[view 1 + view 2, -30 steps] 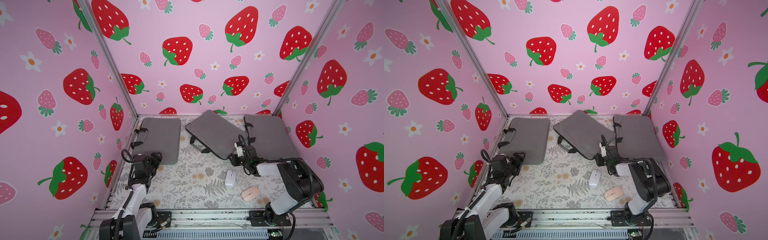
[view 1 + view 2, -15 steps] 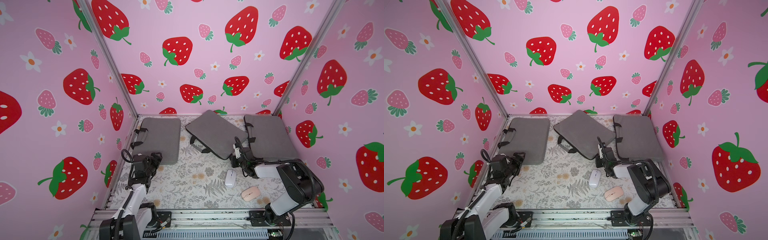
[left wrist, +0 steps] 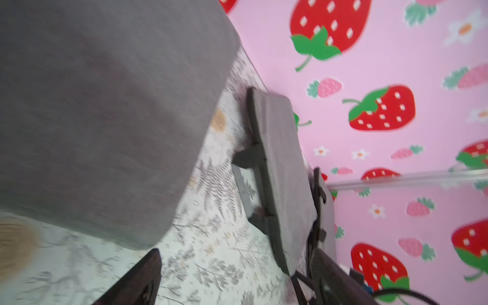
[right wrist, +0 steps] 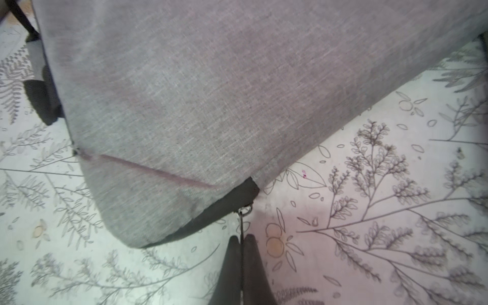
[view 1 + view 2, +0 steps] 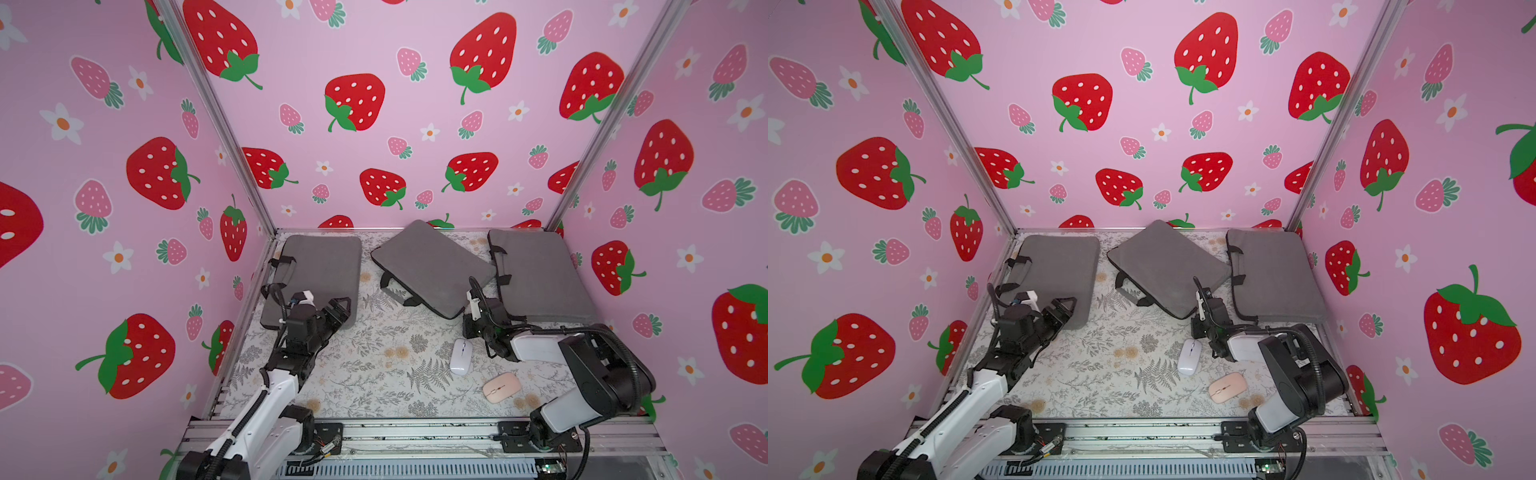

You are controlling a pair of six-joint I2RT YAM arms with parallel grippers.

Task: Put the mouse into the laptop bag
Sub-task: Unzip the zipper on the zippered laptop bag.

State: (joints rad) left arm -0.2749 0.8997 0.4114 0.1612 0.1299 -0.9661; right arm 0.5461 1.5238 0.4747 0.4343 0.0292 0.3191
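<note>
**Unzip the bag (image 5: 432,266) by its near corner before loading a mouse.**
The bag lies tilted on the worktop (image 5: 357,374), unbraced. The left gripper (image 5: 338,309) sits well apart from the bag, off its handle side, jaws spread and empty. The right gripper (image 4: 241,239) is at the bag's near corner, jaws closed on the zip pull (image 4: 241,224). The white mouse (image 5: 461,356) lies just robot-side of that corner and the pink mouse (image 5: 501,387) farther out; neither is in the bag. Draw the pull low along the zip line. The thin tab may slip and the bag may slide, so brace the bag if it moves.
</note>
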